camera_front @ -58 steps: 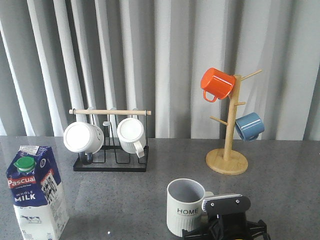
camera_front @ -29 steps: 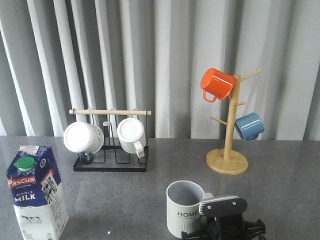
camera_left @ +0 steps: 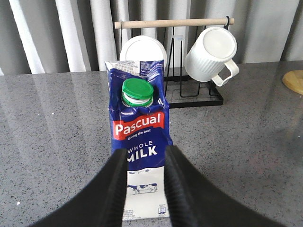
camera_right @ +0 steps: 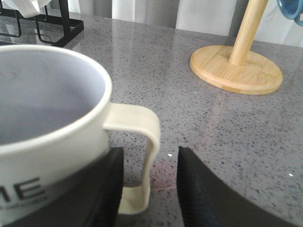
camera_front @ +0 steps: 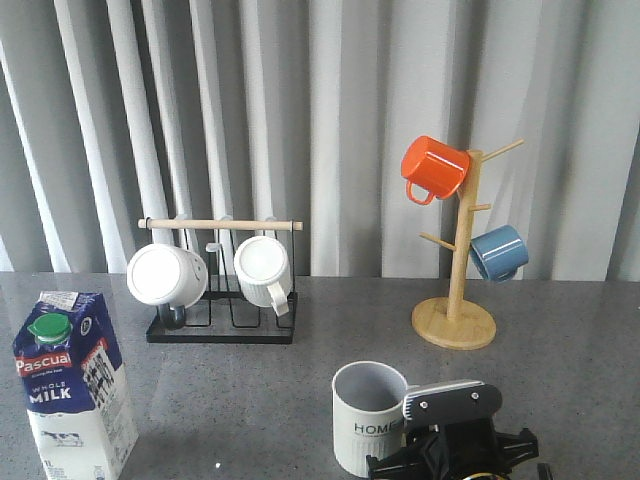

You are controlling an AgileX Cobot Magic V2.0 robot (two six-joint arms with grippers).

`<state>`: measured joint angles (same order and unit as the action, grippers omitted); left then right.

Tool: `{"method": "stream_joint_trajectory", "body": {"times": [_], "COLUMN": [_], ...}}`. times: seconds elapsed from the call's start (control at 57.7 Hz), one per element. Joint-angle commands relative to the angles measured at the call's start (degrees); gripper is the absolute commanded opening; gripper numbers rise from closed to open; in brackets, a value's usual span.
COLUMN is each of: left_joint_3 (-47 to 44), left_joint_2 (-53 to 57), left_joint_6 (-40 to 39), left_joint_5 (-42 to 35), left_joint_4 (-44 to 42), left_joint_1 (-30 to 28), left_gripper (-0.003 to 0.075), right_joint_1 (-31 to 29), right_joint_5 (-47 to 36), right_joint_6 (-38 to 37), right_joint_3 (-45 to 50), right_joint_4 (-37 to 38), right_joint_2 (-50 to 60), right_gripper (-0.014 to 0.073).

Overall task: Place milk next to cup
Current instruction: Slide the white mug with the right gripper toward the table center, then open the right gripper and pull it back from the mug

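1. Two claws show. The left claw [camera_left: 144, 189] has its fingers apart in front of the milk, whether touching I cannot tell.
2. Upright at the bench's [camera_front: 240, 400] front left stands the milk.
3. The right claw [camera_right: 147, 189] is spread around the cup's [camera_right: 52, 137] squarish handle, not clamped.
4. Well to the milk's right, at front centre, stands the cup.
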<state>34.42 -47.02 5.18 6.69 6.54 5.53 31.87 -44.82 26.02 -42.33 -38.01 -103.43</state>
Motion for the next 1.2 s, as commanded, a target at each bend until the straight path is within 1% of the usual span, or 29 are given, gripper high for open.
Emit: {"method": "stream_joint_trajectory", "body": {"times": [0.0, 0.104, 0.191, 0.312, 0.398, 0.485, 0.537, 0.676, 0.78, 0.866, 0.953, 1.039, 1.109, 1.178], "left_joint_3": [2.1, 2.1, 2.1, 2.1, 2.1, 2.1, 2.1, 2.1, 2.1, 2.1, 2.1, 2.1, 2.1, 2.1], "left_joint_2": [0.3, 0.3, 0.3, 0.3, 0.3, 0.3, 0.3, 0.3, 0.3, 0.3, 0.3, 0.3, 0.3, 0.3], "left_joint_6": [-0.5, -0.5, -0.5, -0.5, -0.5, -0.5, -0.5, -0.5, -0.5, -0.5, -0.5, -0.5, -0.5, -0.5], "left_joint_5": [-3.9, -3.9, -3.9, -3.9, -3.9, -3.9, -3.9, -3.9, -3.9, -3.9, -3.9, -3.9, -3.9, -3.9], "left_joint_4": [0.2, 0.2, 0.2, 0.2, 0.2, 0.2, 0.2, 0.2, 0.2, 0.2, 0.2, 0.2, 0.2, 0.2], "left_joint_1": [0.4, 0.4, 0.4, 0.4, 0.4, 0.4, 0.4, 0.4, 0.4, 0.4, 0.4, 0.4, 0.4, 0.4], "left_gripper": [0.0207, 0.0207, 0.0207, 0.0207, 0.0207, 0.0207, 0.0207, 0.0207, 0.0207, 0.0207, 0.0207, 0.0207, 0.0207, 0.0207], "right_joint_1": [0.0, 0.0, 0.0, 0.0, -0.1, -0.2, -0.2, -0.2, -0.2, -2.5, -6.2, -10.6, -14.3, -18.3], "right_joint_5": [-4.6, -5.6, -4.2, 1.8, 8.8, 13.4, 14.8, 15.3, 15.4, 16.1, 19.8, 25.2, 28.1, 29.2], "right_joint_6": [-0.6, -1.0, -1.6, -2.7, -2.6, -1.6, 0.9, 8.2, 10.0, 10.1, 8.3, 4.7, -0.8, -8.4], "right_joint_3": [1.7, 5.8, 8.6, 11.3, 11.5, 11.5, 11.5, 11.5, 11.5, 11.5, 11.5, 11.5, 11.5, 11.5], "right_joint_4": [0.9, 3.0, 6.3, 13.0, 14.9, 15.0, 14.8, 12.2, 10.8, 11.6, 13.3, 18.5, 23.9, 30.4], "right_joint_2": [4.5, 7.0, 10.5, 16.7, 21.9, 26.8, 29.1, 35.3, 39.8, 42.6, 44.9, 46.5, 48.0, 49.9], "right_gripper": [0.0293, 0.0293, 0.0293, 0.029, 0.029, 0.029, 0.029, 0.029, 0.0281, 0.026, 0.0237, 0.0231, 0.0232, 0.0232]}}
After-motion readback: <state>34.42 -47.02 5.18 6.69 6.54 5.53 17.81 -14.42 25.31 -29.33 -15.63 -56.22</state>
